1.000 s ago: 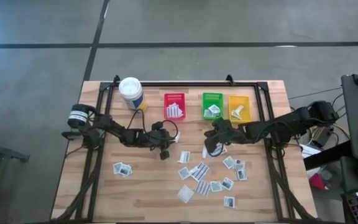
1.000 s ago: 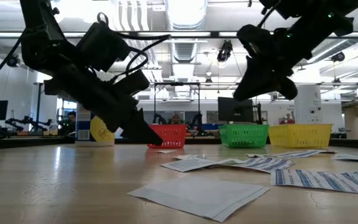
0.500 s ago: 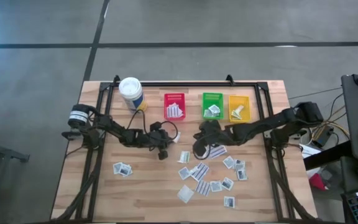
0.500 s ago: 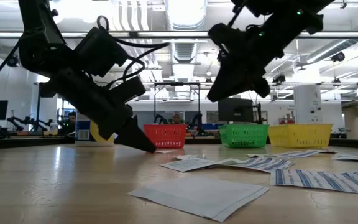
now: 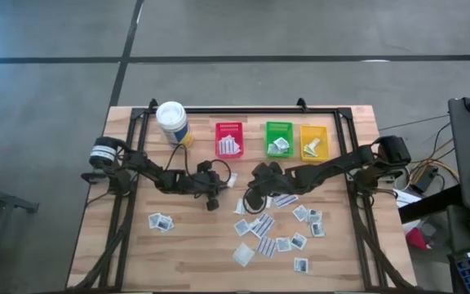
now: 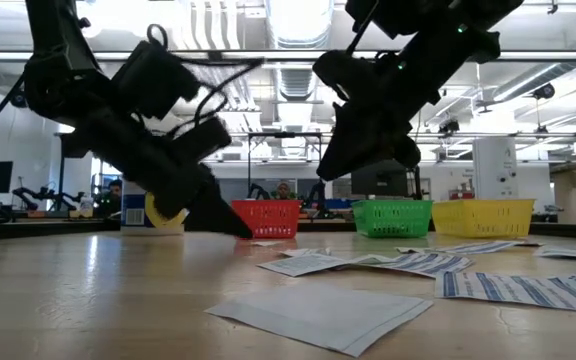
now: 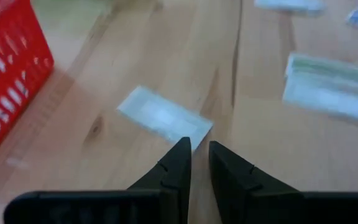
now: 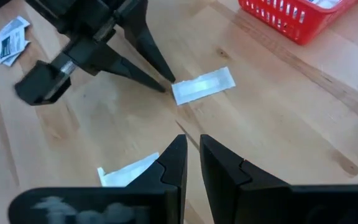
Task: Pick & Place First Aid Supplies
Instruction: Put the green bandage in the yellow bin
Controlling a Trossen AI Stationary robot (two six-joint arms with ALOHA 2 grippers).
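Several small white packets (image 5: 277, 227) lie loose on the wooden table, near and right of its middle. One oblong packet (image 7: 163, 118) lies flat by itself near the red bin (image 5: 229, 139). My left gripper (image 7: 199, 148) slants down at that packet's corner, open by only a narrow gap with nothing between its fingers. My right gripper (image 8: 191, 142) hangs above the table just right of it, over another packet (image 8: 129, 169). It is also open by a narrow gap and holds nothing. In the right wrist view the left gripper (image 8: 168, 84) points at the oblong packet (image 8: 204, 84). My left gripper's fingertips (image 7: 185, 149) stand at the corner (image 7: 194, 138) of the oblong packet nearest the gripper, coming slanting down from the table's left. The packet lies flat on the table. I cannot tell whether a fingertip touches it.
A white canister (image 5: 172, 122) stands at the far left. Red, green (image 5: 279, 139) and yellow (image 5: 314, 140) bins stand in a row along the far side, each with packets inside. Three more packets (image 5: 160, 220) lie at the near left. A black frame (image 5: 243, 109) rims the table.
My right gripper has swung toward the table's left edge, passing over the loose packets and closing in on my left gripper, sinking a little and rolling slightly. Its gap has stayed the same. No packet has moved.
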